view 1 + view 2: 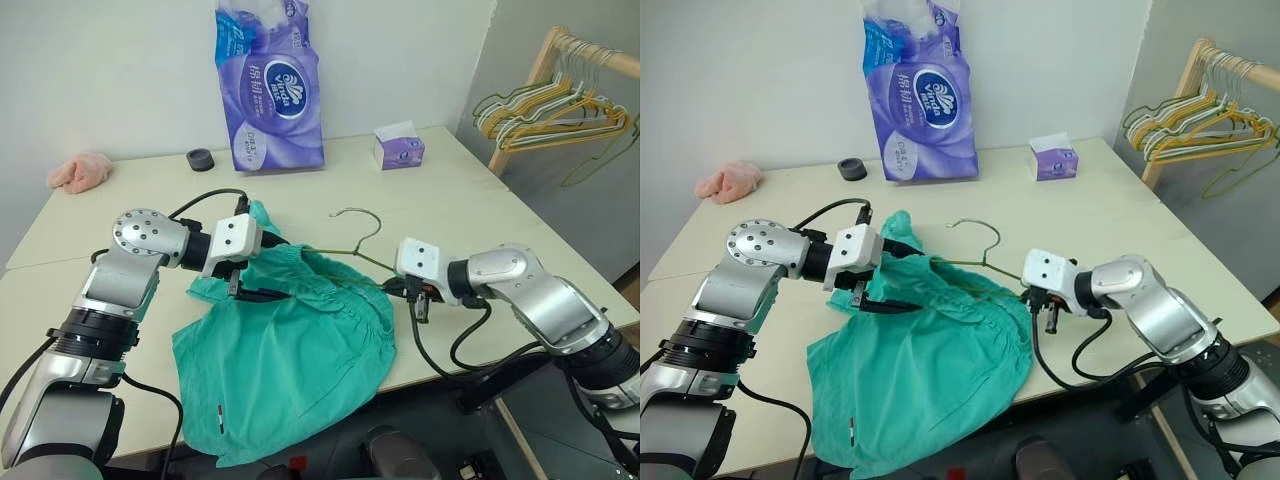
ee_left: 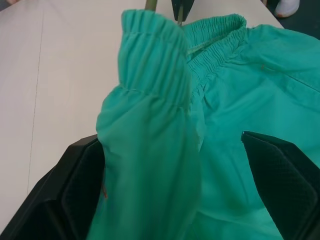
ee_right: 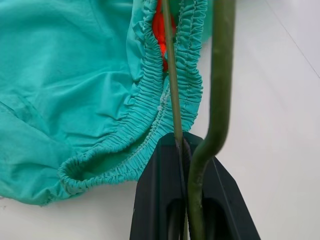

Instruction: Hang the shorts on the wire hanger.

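The teal-green shorts [image 1: 290, 350] lie spread on the table's near edge, part of them hanging over it. The olive-green wire hanger [image 1: 362, 225] runs inside the gathered waistband, its hook lying on the table behind. My right gripper [image 3: 187, 145] is shut on the hanger's corner [image 3: 222, 75], just right of the waistband, where an orange tag [image 3: 162, 30] shows. At the shorts' left end my left gripper [image 2: 172, 145] stands open, with a raised fold of the waistband [image 2: 155, 65] between its fingers [image 2: 75, 190].
At the back of the cream table [image 1: 480, 200] stand a purple tissue pack [image 1: 268, 90], a small tissue box [image 1: 399, 148] and a black roll [image 1: 201, 159]. A pink cloth [image 1: 80, 172] lies far left. A wooden rack with bunched hangers [image 1: 560, 110] stands right.
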`<state>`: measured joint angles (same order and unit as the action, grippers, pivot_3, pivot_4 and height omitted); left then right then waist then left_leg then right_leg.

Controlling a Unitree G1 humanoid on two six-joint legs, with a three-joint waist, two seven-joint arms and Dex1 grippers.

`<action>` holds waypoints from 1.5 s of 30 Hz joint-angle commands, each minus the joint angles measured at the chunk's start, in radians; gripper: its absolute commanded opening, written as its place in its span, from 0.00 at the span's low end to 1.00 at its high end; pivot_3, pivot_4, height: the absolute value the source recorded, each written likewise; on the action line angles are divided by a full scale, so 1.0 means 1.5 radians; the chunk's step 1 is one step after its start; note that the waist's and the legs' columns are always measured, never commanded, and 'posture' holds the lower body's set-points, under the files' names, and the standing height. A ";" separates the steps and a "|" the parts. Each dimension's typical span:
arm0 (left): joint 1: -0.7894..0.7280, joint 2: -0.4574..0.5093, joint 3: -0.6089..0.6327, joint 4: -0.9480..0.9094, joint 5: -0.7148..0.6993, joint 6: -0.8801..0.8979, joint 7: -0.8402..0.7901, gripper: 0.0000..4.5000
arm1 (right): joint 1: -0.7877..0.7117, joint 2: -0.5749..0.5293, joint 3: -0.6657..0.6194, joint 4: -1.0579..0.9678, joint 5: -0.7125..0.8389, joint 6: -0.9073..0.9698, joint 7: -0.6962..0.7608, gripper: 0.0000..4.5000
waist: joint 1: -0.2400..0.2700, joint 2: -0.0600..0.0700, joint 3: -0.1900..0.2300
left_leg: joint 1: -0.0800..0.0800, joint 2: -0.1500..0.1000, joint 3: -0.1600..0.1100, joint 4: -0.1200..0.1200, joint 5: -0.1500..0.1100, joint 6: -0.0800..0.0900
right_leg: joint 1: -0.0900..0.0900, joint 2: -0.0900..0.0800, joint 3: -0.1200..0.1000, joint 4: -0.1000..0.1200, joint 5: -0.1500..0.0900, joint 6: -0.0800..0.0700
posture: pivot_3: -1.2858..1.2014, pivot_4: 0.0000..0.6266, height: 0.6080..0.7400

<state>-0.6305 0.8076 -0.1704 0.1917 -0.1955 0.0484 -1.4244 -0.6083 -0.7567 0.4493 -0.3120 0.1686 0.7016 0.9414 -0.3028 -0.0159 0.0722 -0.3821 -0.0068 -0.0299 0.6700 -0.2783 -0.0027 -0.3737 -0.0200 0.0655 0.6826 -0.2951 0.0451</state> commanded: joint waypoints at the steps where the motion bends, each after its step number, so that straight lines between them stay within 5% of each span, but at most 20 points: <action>1: -0.008 -0.010 -0.001 0.015 0.017 -0.021 0.013 0.96 | -0.020 0.009 -0.020 -0.027 -0.005 -0.020 0.009 0.00 | 0.000 0.000 0.000 | 0.000 0.000 0.000 0.000 0.000 0.000 | 0.000 0.000 0.000 0.000 0.000 0.000 | 0.40 0.01 1.00; 16: 0.021 -0.033 -0.012 0.013 0.044 -0.048 0.019 0.01 | -0.021 0.024 -0.023 -0.049 -0.022 -0.042 0.025 0.00 | 0.000 0.000 0.000 | -0.001 0.000 -0.002 0.003 0.000 0.000 | 0.000 0.000 -0.001 0.001 0.000 0.000 | 0.39 0.01 1.00; 25: 0.032 -0.024 -0.005 -0.001 0.051 -0.039 0.034 0.00 | -0.010 -0.022 -0.011 -0.030 -0.059 -0.144 0.096 0.00 | 0.000 0.000 0.000 | -0.002 0.000 -0.003 0.004 0.000 0.000 | 0.000 -0.001 -0.002 0.001 0.000 0.000 | 0.40 0.02 1.00; 34: 0.036 -0.011 0.000 0.006 0.072 -0.044 0.049 0.00 | -0.010 -0.105 -0.066 0.105 -0.104 -0.256 0.127 0.69 | 0.000 0.000 0.000 | -0.002 -0.001 -0.003 0.005 0.000 0.000 | 0.001 -0.001 -0.003 0.001 0.000 0.000 | 0.40 0.02 1.00; 38: 0.032 -0.006 -0.003 0.021 0.087 -0.058 0.058 0.00 | 0.028 -0.149 -0.124 0.119 -0.038 -0.229 0.187 1.00 | 0.000 0.000 0.000 | -0.002 -0.001 -0.003 0.004 0.000 0.000 | 0.001 -0.001 -0.003 0.001 0.000 0.000 | 0.39 0.03 1.00; 45: 0.022 -0.003 0.012 0.044 0.081 -0.061 0.070 0.00 | 0.198 -0.044 -0.266 -0.038 0.190 0.048 0.099 1.00 | 0.000 -0.001 -0.001 | -0.002 0.000 -0.006 0.005 0.000 0.000 | 0.002 0.000 -0.005 0.002 0.000 0.000 | 0.39 0.03 1.00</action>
<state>-0.5703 0.7913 -0.1877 0.2664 -0.0639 -0.0320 -1.3324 -0.3120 -0.8394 0.0952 -0.2785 0.3819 0.7064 1.1327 -0.3026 -0.0171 0.0707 -0.3852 -0.0074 -0.0387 0.6769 -0.2785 -0.0026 -0.3715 -0.0206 0.0584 0.6863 -0.2947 0.0458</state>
